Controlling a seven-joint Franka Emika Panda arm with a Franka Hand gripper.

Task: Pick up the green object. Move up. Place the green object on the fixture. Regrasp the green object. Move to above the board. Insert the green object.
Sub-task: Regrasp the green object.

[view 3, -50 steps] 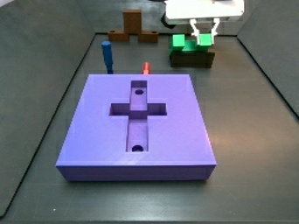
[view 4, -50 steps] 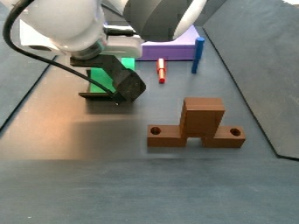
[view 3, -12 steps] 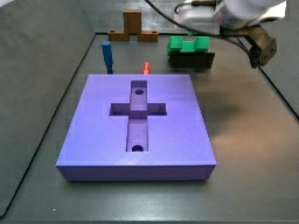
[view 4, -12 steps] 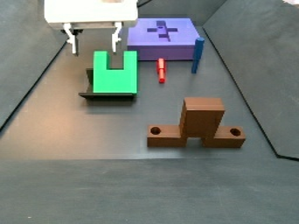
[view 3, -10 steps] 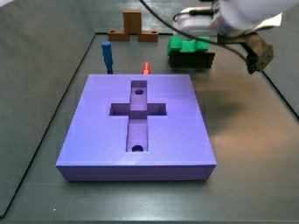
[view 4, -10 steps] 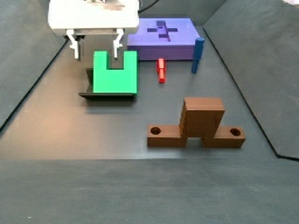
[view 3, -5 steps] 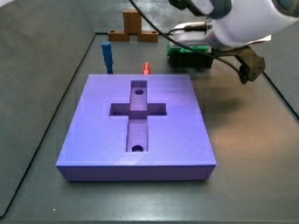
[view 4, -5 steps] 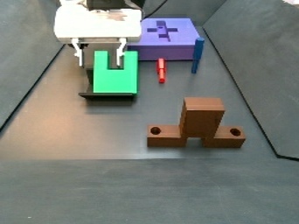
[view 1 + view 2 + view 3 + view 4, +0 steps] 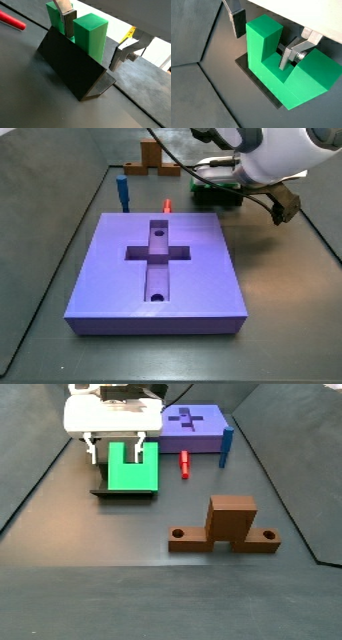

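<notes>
Two fingers (image 9: 294, 51) of the gripper (image 9: 112, 450), spread apart, straddle one prong of the green piece (image 9: 131, 472), which leans on the fixture (image 9: 70, 65) beneath them, apparently ready for a regrasp

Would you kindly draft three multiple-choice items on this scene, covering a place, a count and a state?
1. Where does the green object sit?
A. on the fixture
B. in the board
C. on the wooden block

2. How many round holes show in the board's top?
A. four
B. two
C. none

3. How is the gripper set?
A. shut on the blue peg
B. open, one finger in the notch
C. above the board

Key: 1 A, both wrist views show it resting there; 2 B, one at each end of the cross; 3 B, gaps show beside both fingers.
</notes>
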